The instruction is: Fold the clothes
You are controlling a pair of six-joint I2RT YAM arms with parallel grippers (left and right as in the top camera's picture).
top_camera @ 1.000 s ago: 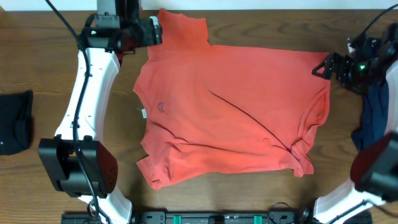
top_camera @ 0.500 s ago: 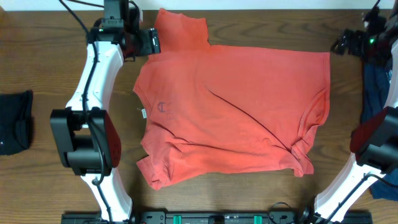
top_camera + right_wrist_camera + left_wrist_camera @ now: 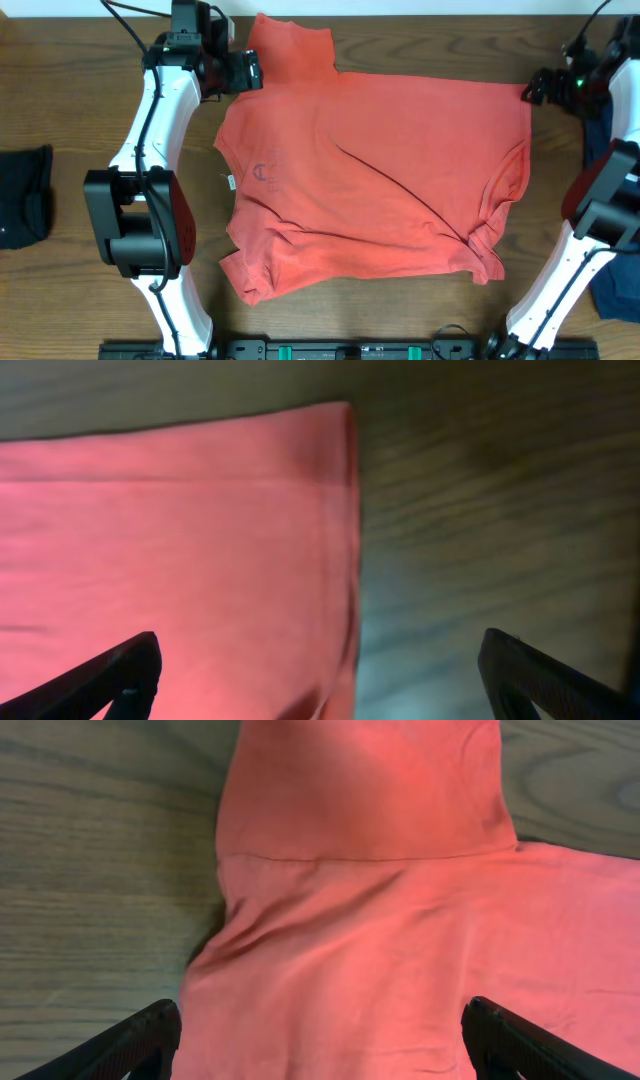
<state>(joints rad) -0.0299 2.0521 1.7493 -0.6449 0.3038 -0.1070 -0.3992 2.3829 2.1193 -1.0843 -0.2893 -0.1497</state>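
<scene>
Step in hand, judging from overhead: lining up the first fold. Your coral T-shirt [image 3: 380, 170] lies spread on the wooden table [image 3: 60, 100], rumpled at its near edge. A black garment [image 3: 22, 195] sits far left and a navy shirt [image 3: 597, 160] far right; no room shows beyond.

Left wrist: your left gripper [image 3: 320, 1020] hangs above the sleeve seam [image 3: 350, 858], jaws spread wide, empty.

Right wrist: your right gripper [image 3: 320, 660] gapes over the hem corner [image 3: 340, 415], empty.

Next, you lower and pinch both.

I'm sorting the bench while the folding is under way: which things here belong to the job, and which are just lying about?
Job: coral-red T-shirt, spread mid-table; black garment, left edge; navy garment, right edge.
Not the job: wooden table; black rail at the near edge, both fixtures.
</scene>
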